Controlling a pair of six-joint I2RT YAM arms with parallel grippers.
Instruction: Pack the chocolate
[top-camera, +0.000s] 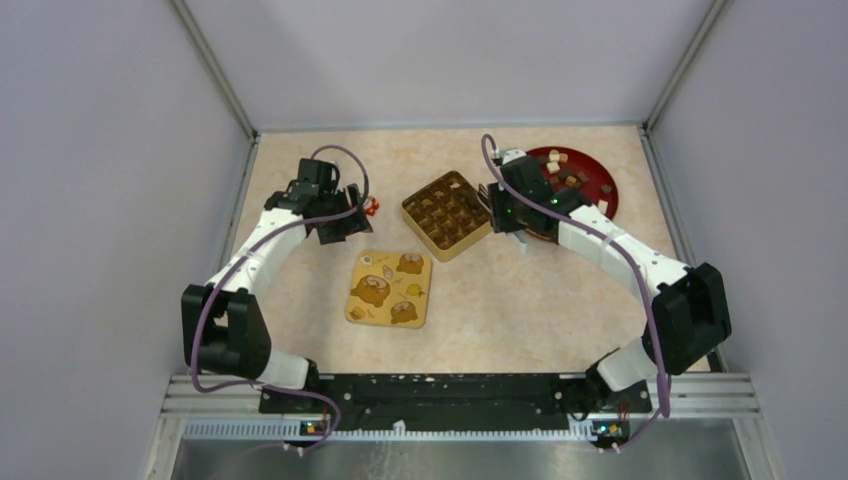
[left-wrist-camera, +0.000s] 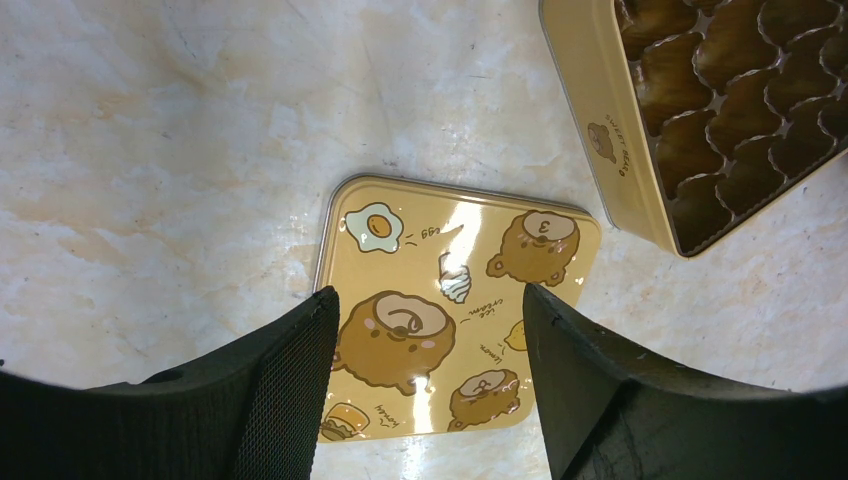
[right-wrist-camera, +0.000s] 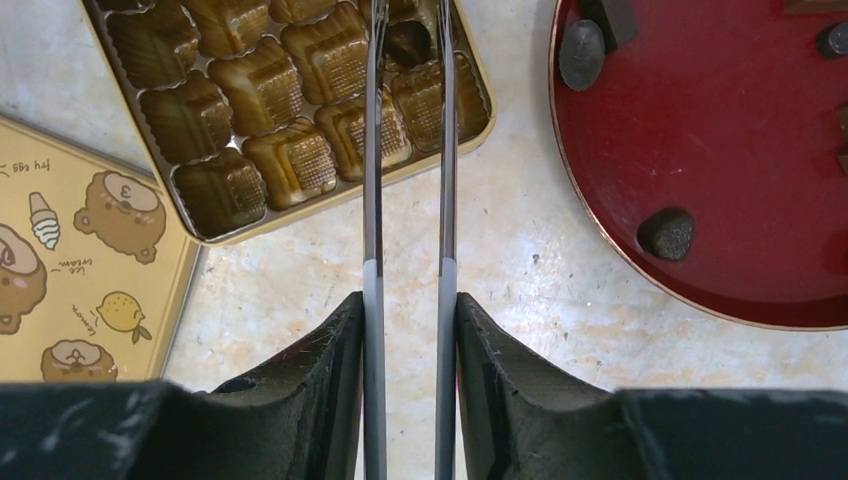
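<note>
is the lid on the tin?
No, the yellow lid lies flat beside the tin, whose compartments are exposed.

White arm links (top-camera: 250, 255), black joints (top-camera: 690, 315), looping purple cables (top-camera: 198, 335), black mesh-textured pincer fingers (left-wrist-camera: 290, 400)

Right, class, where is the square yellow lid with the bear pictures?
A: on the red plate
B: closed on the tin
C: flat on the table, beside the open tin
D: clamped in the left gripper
C: the lid lies flat on the table, apart from the open tin, and the left gripper is open with nothing held in it.
</note>
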